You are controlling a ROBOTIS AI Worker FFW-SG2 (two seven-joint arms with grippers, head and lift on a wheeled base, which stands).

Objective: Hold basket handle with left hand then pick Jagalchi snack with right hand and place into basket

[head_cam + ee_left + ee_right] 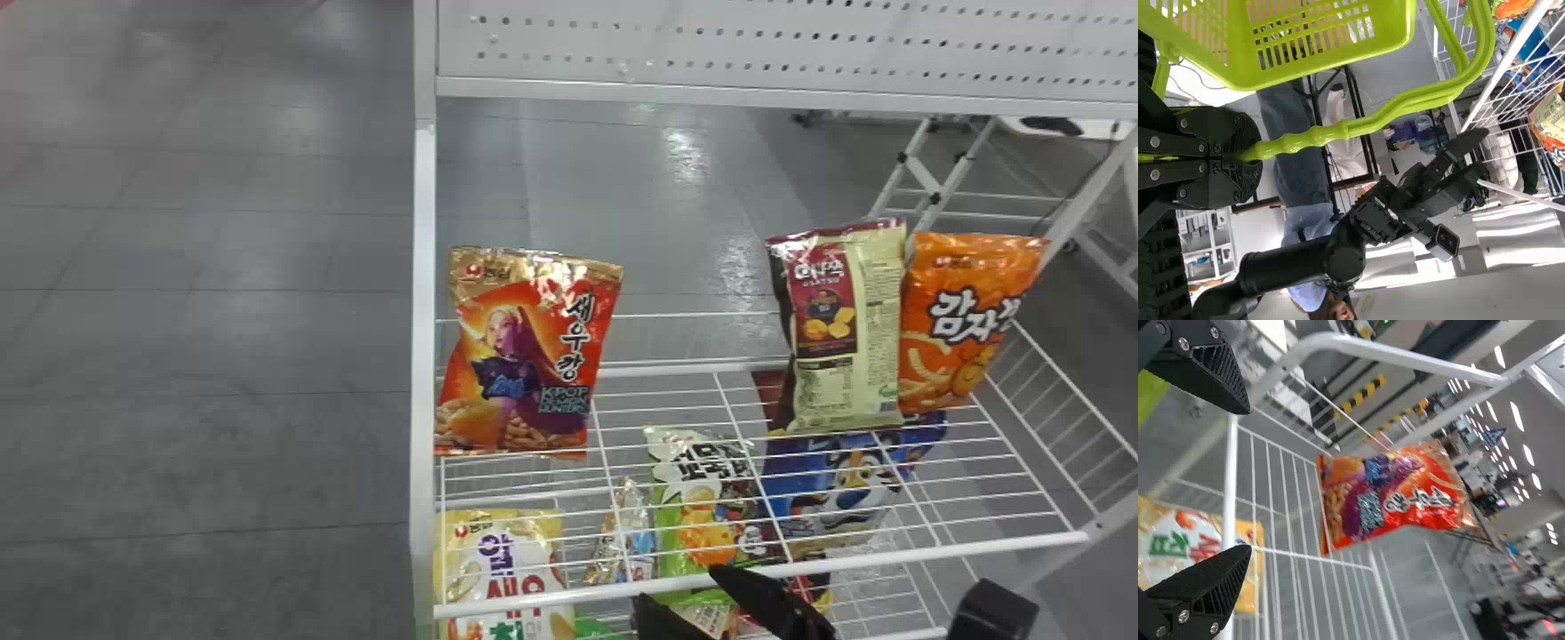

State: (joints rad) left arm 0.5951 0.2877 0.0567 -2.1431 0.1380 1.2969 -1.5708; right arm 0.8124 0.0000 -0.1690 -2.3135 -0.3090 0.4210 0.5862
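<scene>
Left claw (pixel 1245 153): closed round basket handle (pixel 1358 127), long axis leading out, then bending.
Right claw (pixel 677 587): wide open, empty, by upper shelf (pixel 889 561)'s front edge.
Green pack (pixel 702 526), perhaps Jagalchi: below that shelf, lengthwise up head view, top uppermost.

- Right pincer (pixel 674 583), its flat black fingers wide apart.
- Shiny red-orange snack bag (pixel 1388 495), upright on a white wire shelf (pixel 1233 477).
- Yellow-and-white snack bag (pixel 1178 540), partly behind the shelf's wires and one finger.
</scene>
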